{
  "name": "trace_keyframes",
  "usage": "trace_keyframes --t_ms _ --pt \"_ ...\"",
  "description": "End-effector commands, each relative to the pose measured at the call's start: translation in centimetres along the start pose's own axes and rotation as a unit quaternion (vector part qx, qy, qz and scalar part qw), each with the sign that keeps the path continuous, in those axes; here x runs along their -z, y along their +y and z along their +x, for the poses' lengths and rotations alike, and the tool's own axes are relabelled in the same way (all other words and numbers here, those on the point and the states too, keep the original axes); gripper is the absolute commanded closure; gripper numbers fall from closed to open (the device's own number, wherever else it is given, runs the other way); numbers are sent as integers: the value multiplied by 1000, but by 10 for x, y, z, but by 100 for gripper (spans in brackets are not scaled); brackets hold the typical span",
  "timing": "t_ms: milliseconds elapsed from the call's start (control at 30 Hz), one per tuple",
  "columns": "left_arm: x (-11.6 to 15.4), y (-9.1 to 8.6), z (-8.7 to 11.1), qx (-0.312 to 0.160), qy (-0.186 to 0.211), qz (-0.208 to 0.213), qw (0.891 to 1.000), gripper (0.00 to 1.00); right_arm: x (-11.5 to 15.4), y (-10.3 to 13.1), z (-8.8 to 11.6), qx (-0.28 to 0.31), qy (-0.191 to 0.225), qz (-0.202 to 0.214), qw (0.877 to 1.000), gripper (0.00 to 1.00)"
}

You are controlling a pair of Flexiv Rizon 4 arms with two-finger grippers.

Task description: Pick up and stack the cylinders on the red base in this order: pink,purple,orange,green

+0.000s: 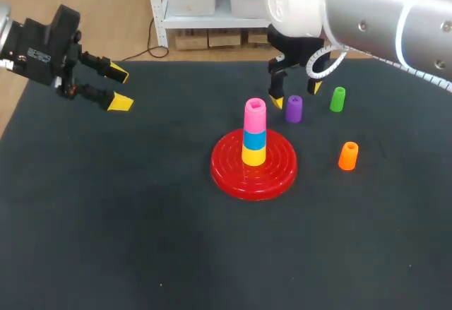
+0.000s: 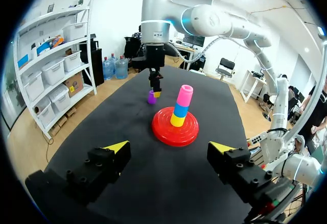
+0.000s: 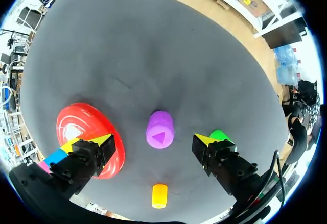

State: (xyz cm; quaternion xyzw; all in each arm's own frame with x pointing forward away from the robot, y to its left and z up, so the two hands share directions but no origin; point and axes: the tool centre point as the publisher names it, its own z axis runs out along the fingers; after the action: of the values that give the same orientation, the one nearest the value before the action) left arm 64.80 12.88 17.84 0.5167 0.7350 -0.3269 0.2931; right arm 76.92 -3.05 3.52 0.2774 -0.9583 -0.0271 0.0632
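A red base lies mid-table with a yellow, blue and pink cylinder stack on its peg. The purple cylinder stands upright behind and right of it, the green cylinder further right, the orange cylinder nearer the front. My right gripper hangs open just above the purple cylinder, which lies between and ahead of its fingers in the right wrist view, untouched. My left gripper stays open and empty at the table's far left; its wrist view shows the base ahead.
The black mat covers the whole table. In the right wrist view the green cylinder peeks out behind one finger, the orange cylinder lies on the near side, and the base sits beside the other finger.
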Motion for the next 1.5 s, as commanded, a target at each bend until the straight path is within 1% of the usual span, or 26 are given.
trace_keyframes --t_ms 33,233,267,300,367,500,567,767,833,867,900,933,967,1000,1033,1067,1100,1200,1300,1367,1433,1467,1500 --pt "0 0 1 -1 -2 -1 1000 0 0 -1 -5 -1 2 1 1000 0" --pt "0 0 1 -1 -2 -1 1000 0 1 -4 -3 -10 2 14 1000 0" --pt "0 0 1 -1 -2 -1 1000 0 1 -4 -3 -11 3 15 1000 2" --pt "0 0 1 -1 -2 -1 1000 0 1 -5 -3 -11 3 16 1000 8" --pt "0 0 1 -1 -2 -1 1000 0 0 -5 -2 -12 3 17 1000 13" --pt "0 0 1 -1 -2 -1 1000 0 -4 -5 -1 -14 3 20 1000 21" --pt "0 0 1 -1 -2 -1 1000 0 -6 -5 0 -16 3 21 1000 23" --pt "0 0 1 -1 -2 -1 1000 0 -10 -4 1 -18 4 22 1000 22" --pt "0 0 1 -1 -2 -1 1000 0 -12 -4 1 -19 5 22 1000 24" --pt "0 0 1 -1 -2 -1 1000 0 -13 -4 1 -20 5 22 1000 32" --pt "0 0 1 -1 -2 -1 1000 0 -14 -4 1 -21 5 22 1000 47" --pt "0 0 1 -1 -2 -1 1000 0 -14 -4 0 -22 6 22 999 52" --pt "0 0 1 -1 -2 -1 1000 0 -15 -4 0 -23 6 21 999 54" --pt "0 0 1 -1 -2 -1 1000 0 -15 -4 -1 -24 6 21 999 58" --pt "0 0 1 -1 -2 -1 1000 0 -15 -5 -1 -25 5 20 999 65" --pt "0 0 1 -1 -2 -1 1000 0 -15 -5 -1 -29 5 20 999 85" --pt "0 0 1 -1 -2 -1 1000 0 -15 -5 -1 -30 5 20 999 100" --pt "0 0 1 -1 -2 -1 1000 0 -7 -7 1 -37 2 20 999 100" --pt "0 0 1 -1 -2 -1 1000 0 14 -6 4 -43 -1 26 999 100" --pt "0 0 1 -1 -2 -1 1000 0 36 -4 6 -48 1 29 998 100" --pt "0 0 1 -1 -2 -1 1000 0 65 1 9 -45 -2 33 998 100" --pt "0 0 1 -1 -2 -1 1000 0 78 3 10 -42 1 24 999 100" --pt "0 0 1 -1 -2 -1 1000 0 90 6 10 -39 9 24 999 100"
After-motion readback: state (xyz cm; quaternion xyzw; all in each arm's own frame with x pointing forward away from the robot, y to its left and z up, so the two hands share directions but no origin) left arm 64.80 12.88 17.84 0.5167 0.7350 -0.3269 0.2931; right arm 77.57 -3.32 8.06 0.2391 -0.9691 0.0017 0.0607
